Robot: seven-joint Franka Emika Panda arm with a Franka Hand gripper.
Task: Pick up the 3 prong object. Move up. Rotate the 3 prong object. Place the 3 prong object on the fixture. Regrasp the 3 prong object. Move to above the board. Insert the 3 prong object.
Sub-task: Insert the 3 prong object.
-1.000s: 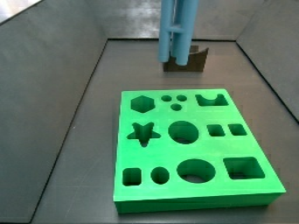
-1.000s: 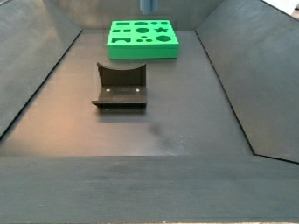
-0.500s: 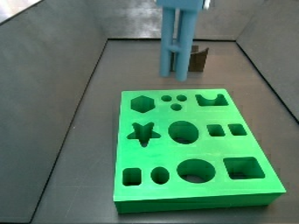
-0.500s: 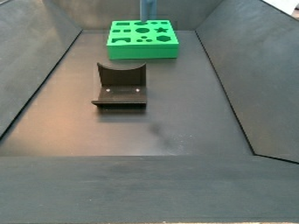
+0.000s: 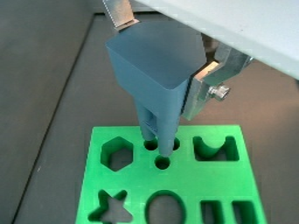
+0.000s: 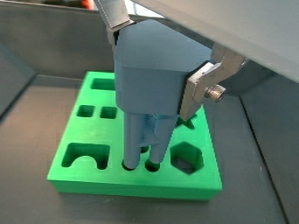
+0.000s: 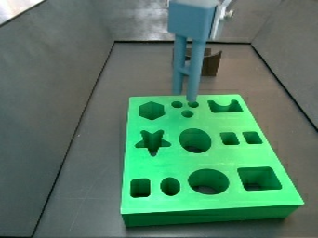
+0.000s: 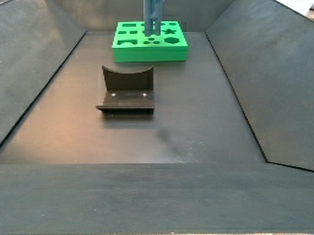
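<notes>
Insertion stage, with the board as landmark. The 3 prong object (image 7: 191,51) hangs upright above the far part of the board (image 7: 206,163), its prong tips just over the cluster of small round holes (image 7: 185,108) between the hexagon hole (image 7: 151,111) and the U-shaped hole (image 7: 225,105). In both wrist views the prongs (image 5: 159,131) point down at those holes; whether the tips have entered them cannot be told.

Risks, as a judgement: if the three tips are not lined up with the round holes, they would land on the green rim between holes, and further descent could jam the piece or push the board across the surface. A slight twist of the piece about its long axis would have the same effect, since all three prongs must enter together. A piece slipping between the pads under that load would tilt.

The gripper (image 6: 158,52) stands above the far part of the board. Its jaws are closed to a narrow gap on the wide upper block of the 3 prong object, one silver finger (image 6: 205,85) pressed flat against the block's side and the opposite finger (image 5: 117,14) showing at the other face.

Beyond the board, near the far wall, stands the fixture (image 7: 211,63) (image 8: 127,90), bare; in a side view it lies on the near side of the board.
</notes>
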